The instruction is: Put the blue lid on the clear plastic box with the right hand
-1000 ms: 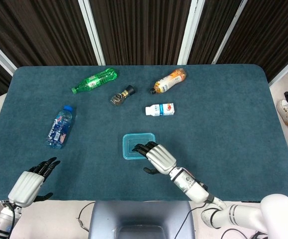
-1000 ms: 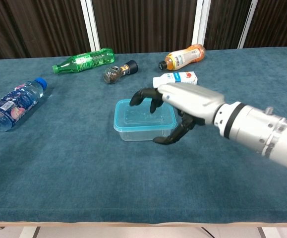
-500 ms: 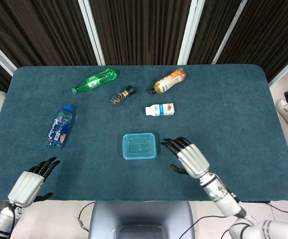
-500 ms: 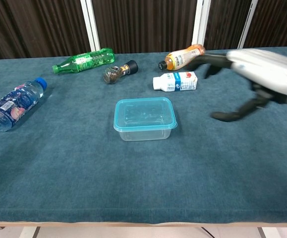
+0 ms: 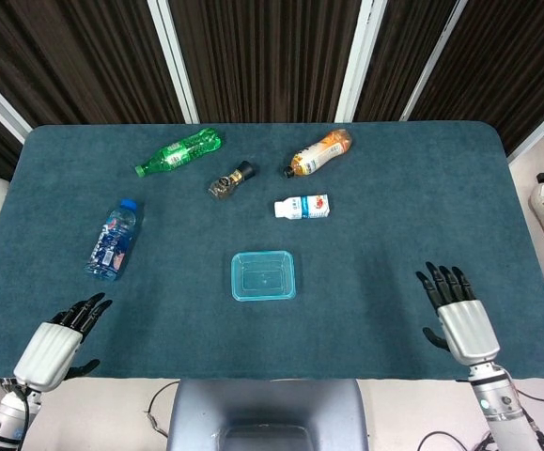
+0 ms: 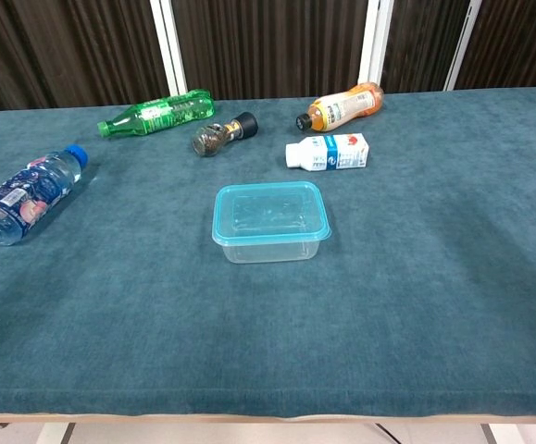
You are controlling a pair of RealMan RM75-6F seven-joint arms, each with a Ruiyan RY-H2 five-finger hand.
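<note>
Head view shows the blue lid (image 5: 263,275) already sitting on the clear plastic box (image 6: 271,248) in the middle of the tabletop (image 5: 412,207), with the right hand (image 5: 461,322) well apart from the box toward the near right edge, fingers spread and holding nothing, and the left hand (image 5: 55,343) equally empty at the near left corner. What might go wrong is a lid resting loose rather than snapped down all round, since neither view shows its seal; any nudge could then shift it.
</note>
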